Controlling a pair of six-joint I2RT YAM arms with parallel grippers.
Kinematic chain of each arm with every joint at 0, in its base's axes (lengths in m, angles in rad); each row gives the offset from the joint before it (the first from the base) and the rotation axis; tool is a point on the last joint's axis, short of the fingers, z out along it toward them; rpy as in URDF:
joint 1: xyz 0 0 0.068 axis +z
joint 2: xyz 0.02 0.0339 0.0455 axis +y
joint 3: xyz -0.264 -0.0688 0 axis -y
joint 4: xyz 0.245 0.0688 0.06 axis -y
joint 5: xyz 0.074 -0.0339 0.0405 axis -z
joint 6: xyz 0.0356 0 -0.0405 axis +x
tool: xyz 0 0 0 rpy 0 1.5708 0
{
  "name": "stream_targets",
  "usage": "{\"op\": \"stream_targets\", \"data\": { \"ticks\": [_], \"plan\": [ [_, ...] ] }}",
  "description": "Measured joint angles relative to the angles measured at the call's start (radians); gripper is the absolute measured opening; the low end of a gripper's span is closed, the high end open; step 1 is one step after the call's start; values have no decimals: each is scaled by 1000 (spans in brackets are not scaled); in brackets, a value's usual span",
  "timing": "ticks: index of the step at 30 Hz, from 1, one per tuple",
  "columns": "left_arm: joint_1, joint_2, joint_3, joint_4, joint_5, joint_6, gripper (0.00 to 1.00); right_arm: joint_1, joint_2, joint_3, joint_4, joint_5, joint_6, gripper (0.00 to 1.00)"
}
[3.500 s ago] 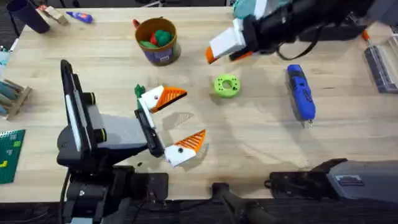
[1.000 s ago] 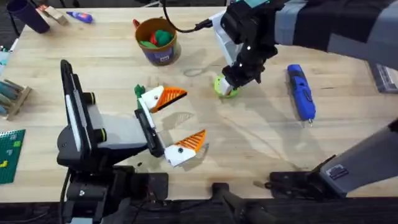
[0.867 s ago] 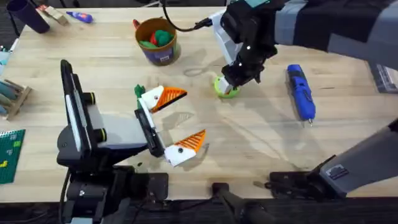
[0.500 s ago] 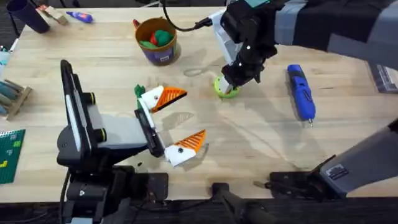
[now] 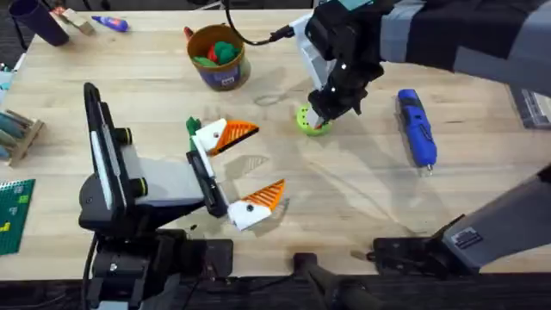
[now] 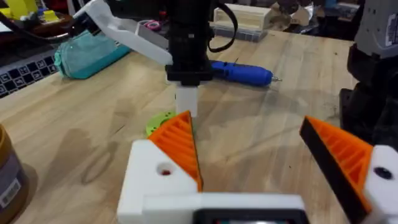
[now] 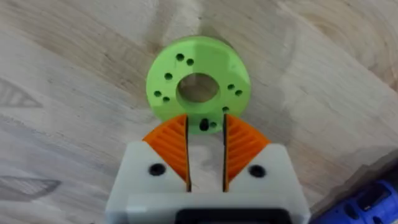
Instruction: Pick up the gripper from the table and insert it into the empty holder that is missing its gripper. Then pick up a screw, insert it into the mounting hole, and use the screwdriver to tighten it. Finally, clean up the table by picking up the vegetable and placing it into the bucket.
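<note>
White claw (image 7: 206, 163), orange ribbed pads (image 7: 172, 149)

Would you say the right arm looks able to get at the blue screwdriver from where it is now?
Probably yes: the right gripper hovers over the green disc, and the screwdriver lies nearby with bare table between.

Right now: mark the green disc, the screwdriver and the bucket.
green disc (image 7: 198, 65): right wrist view, top face near its centre hole.
screwdriver (image 5: 416, 129): overhead view, middle of the blue body.
bucket (image 5: 220, 71): overhead view, outer wall.

right arm (image 5: 340, 65) over green disc (image 5: 312, 120) | screwdriver (image 5: 416, 129) beside | bucket (image 5: 217, 57) behind
</note>
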Motion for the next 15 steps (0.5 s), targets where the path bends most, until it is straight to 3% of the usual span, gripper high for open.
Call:
{"op": "stream_targets", "data": {
  "ticks": [15],
  "plan": [
    [0, 0, 0, 0, 0, 0, 986, 18, 0, 0, -4, 4, 0, 213]
  ]
}}
